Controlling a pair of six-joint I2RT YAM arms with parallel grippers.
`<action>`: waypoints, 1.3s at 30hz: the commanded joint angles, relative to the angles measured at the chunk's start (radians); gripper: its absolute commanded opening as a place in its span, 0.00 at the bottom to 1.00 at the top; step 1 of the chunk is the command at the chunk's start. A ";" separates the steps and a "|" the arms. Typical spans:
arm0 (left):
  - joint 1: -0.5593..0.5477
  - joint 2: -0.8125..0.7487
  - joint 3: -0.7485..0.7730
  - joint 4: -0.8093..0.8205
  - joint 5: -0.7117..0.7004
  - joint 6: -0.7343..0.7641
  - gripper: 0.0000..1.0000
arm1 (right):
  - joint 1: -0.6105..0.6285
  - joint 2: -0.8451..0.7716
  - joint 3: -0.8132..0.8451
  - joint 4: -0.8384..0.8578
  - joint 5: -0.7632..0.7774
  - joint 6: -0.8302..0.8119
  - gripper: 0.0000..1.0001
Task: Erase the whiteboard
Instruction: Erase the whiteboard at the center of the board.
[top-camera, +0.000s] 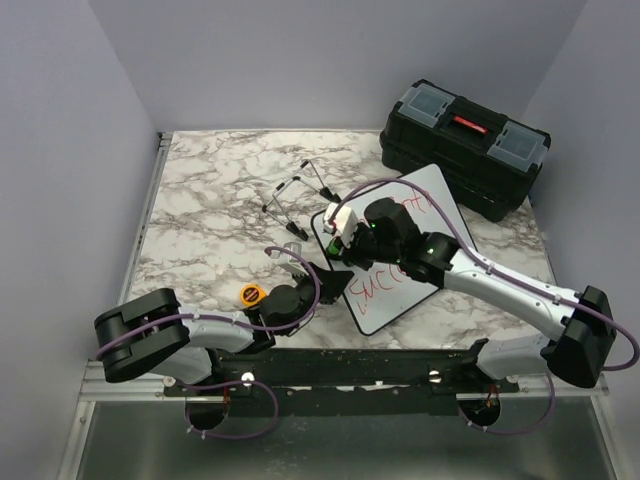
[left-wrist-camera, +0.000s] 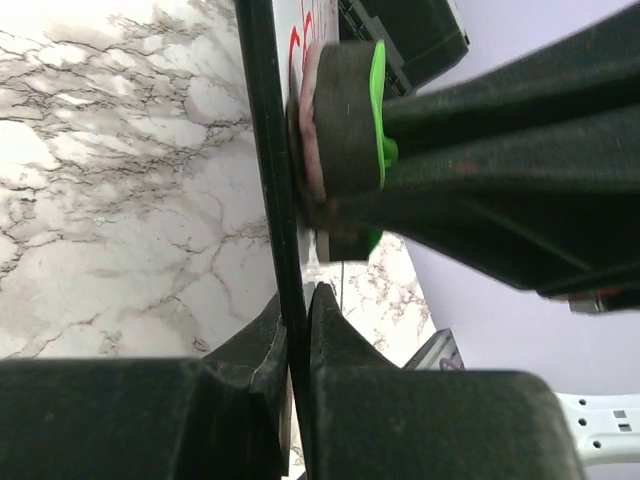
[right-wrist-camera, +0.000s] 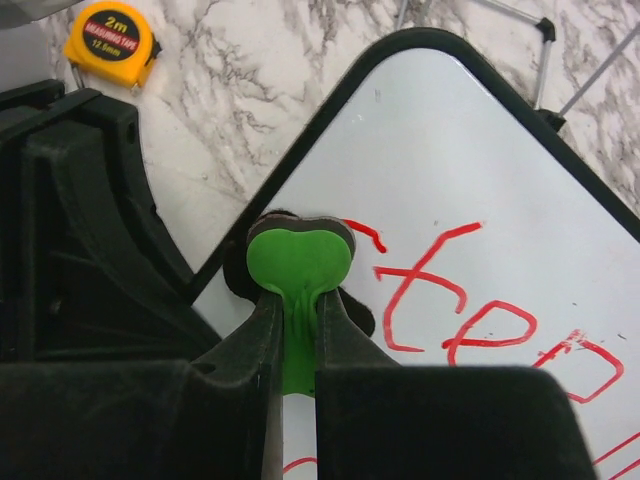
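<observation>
Two grippers meet on the whiteboard (right-wrist-camera: 470, 130), right of the table's (top-camera: 200, 190) centre. The left gripper (left-wrist-camera: 298, 305) pinches its black rim at the near-left edge. The right gripper (right-wrist-camera: 297, 300) clamps a green eraser (right-wrist-camera: 300, 255), pad against the board beside red writing (right-wrist-camera: 450, 300).

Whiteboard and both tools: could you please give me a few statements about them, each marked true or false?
1. The right tool holds a green-backed eraser against the whiteboard. True.
2. The whiteboard is wiped clean. False: red writing shows on it.
3. The left tool is shut on the whiteboard's black rim. True.
4. The tape measure lies on the whiteboard. False: it lies on the marble table, beside the board.
</observation>
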 joint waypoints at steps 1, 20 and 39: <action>-0.041 0.004 0.019 0.123 0.160 0.136 0.00 | -0.077 -0.013 -0.079 0.085 0.038 0.014 0.01; -0.039 0.029 0.020 0.139 0.173 0.135 0.00 | -0.060 0.036 -0.008 0.151 0.079 0.101 0.01; -0.040 0.026 0.022 0.147 0.174 0.142 0.00 | -0.062 0.026 0.004 0.207 0.077 0.173 0.01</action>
